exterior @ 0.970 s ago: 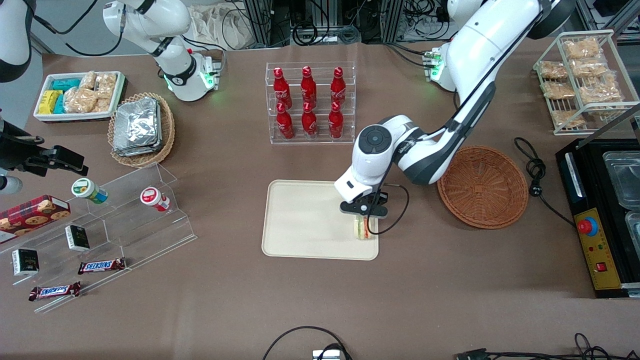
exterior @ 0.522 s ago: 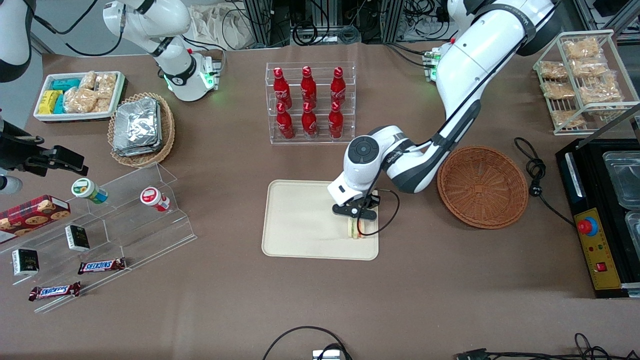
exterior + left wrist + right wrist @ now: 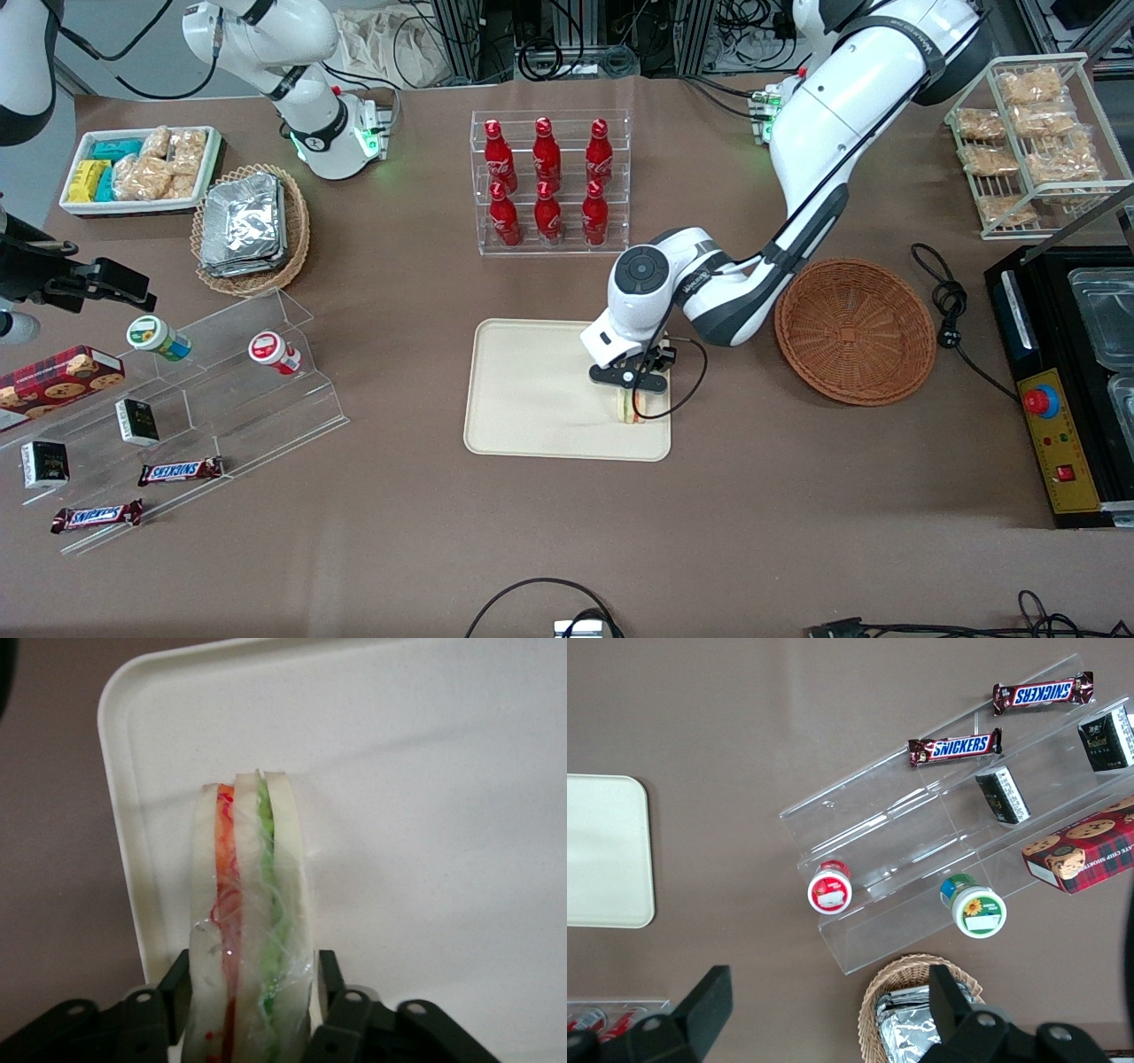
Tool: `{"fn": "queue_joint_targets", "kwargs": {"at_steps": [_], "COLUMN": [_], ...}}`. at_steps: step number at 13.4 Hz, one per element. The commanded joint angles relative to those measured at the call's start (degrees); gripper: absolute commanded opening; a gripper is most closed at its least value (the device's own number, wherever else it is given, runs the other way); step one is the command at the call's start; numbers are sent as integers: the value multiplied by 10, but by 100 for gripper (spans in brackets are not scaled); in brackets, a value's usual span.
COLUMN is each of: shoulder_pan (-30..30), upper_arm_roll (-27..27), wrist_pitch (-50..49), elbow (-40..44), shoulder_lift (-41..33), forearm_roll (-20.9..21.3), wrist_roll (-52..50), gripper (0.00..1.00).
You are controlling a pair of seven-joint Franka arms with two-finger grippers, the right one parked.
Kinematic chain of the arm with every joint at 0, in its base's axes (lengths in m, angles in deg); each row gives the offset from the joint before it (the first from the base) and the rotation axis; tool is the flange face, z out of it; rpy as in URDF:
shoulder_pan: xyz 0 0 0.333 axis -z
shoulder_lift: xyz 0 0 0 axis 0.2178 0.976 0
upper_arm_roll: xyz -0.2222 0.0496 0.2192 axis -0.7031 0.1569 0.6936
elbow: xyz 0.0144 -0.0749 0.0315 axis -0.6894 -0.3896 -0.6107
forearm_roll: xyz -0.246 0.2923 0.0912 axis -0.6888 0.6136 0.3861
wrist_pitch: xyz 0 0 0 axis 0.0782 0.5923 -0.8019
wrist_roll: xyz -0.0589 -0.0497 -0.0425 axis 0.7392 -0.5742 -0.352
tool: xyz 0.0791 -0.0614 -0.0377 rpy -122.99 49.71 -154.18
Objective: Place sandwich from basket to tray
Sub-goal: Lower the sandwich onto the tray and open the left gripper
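Observation:
The sandwich (image 3: 630, 408), a wedge of white bread with green, orange and red layers in clear wrap (image 3: 252, 895), stands on edge on the cream tray (image 3: 532, 390), close to the tray corner nearest the basket. In the left wrist view it rests on the tray floor (image 3: 425, 771) next to the rim. My left gripper (image 3: 631, 390) is straight above it, opening around the sandwich (image 3: 252, 973), one black finger (image 3: 175, 981) beside each bread face. The reddish-brown wicker basket (image 3: 855, 330) lies empty beside the tray, toward the working arm's end of the table.
A clear rack of red bottles (image 3: 547, 182) stands farther from the front camera than the tray. A tan basket of foil packs (image 3: 250, 229), a white snack bin (image 3: 140, 168) and a clear tiered shelf (image 3: 177, 408) lie toward the parked arm's end. A black appliance (image 3: 1063, 381) sits past the basket.
One second ago the gripper and sandwich were a little nearer the tray's basket-side edge; they shifted inward over the tray. Since half a second ago almost nothing has moved.

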Motion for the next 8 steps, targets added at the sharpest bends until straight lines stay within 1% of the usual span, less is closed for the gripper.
{"fn": "queue_joint_targets", "kwargs": {"at_steps": [1, 4, 5, 6, 8], "shoulder_pan": [2, -18, -28, -37, -54], "upper_arm_roll": [1, -1, -1, -1, -1], "wrist_pitch": [-43, -118, -138, -150, -174], "elbow": [46, 123, 137, 142, 142], "shoulder_lift": [-3, -8, -18, -34, -75], "forearm_roll": [11, -1, -19, -39, -58], "wrist_roll": [-29, -29, -27, -24, -28], "gripper": [100, 100, 100, 100, 100]}}
